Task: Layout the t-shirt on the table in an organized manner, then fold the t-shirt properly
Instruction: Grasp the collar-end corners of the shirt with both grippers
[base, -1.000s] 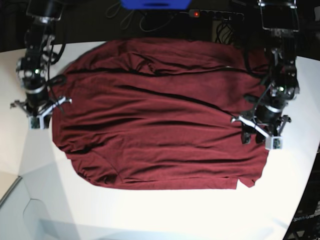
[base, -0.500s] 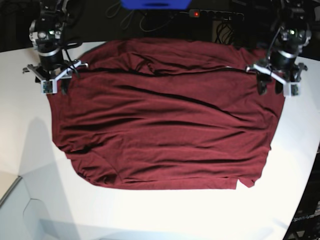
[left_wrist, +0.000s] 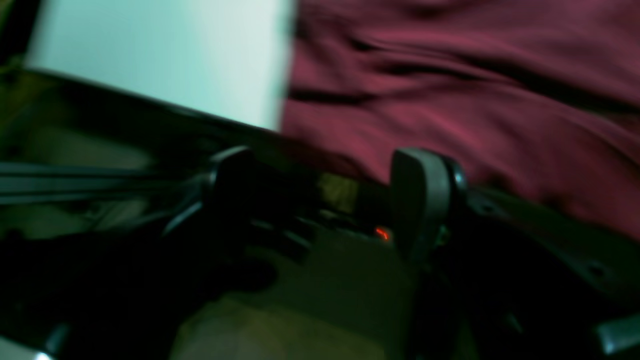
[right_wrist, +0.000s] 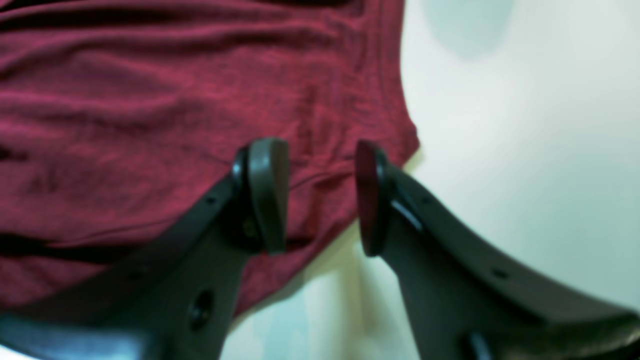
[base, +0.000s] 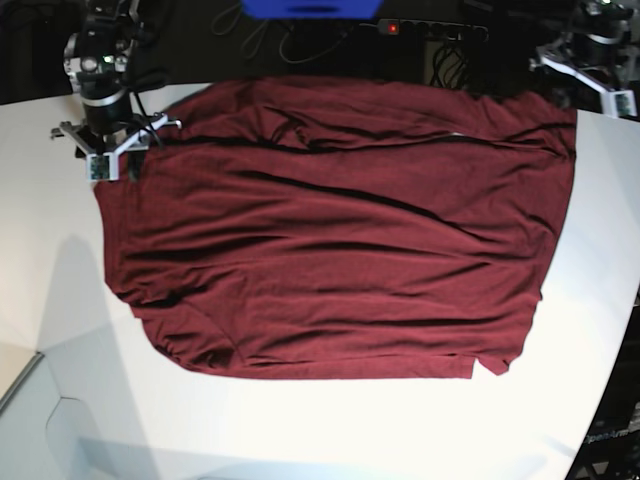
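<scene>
Wrinkled maroon t-shirt (base: 330, 230) covers smooth white table (base: 320, 430); both claws released, empty.

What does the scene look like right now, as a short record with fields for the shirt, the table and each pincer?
shirt: large dark red wrinkled fabric t-shirt, spread flat, long creases running across it
surface: smooth white table, bare along the near edge
left pincer: jaws wide apart, nothing between them, out past the table's far edge by the shirt's corner
right pincer: jaws parted, empty, above the shirt's edge
fold: not begun
</scene>
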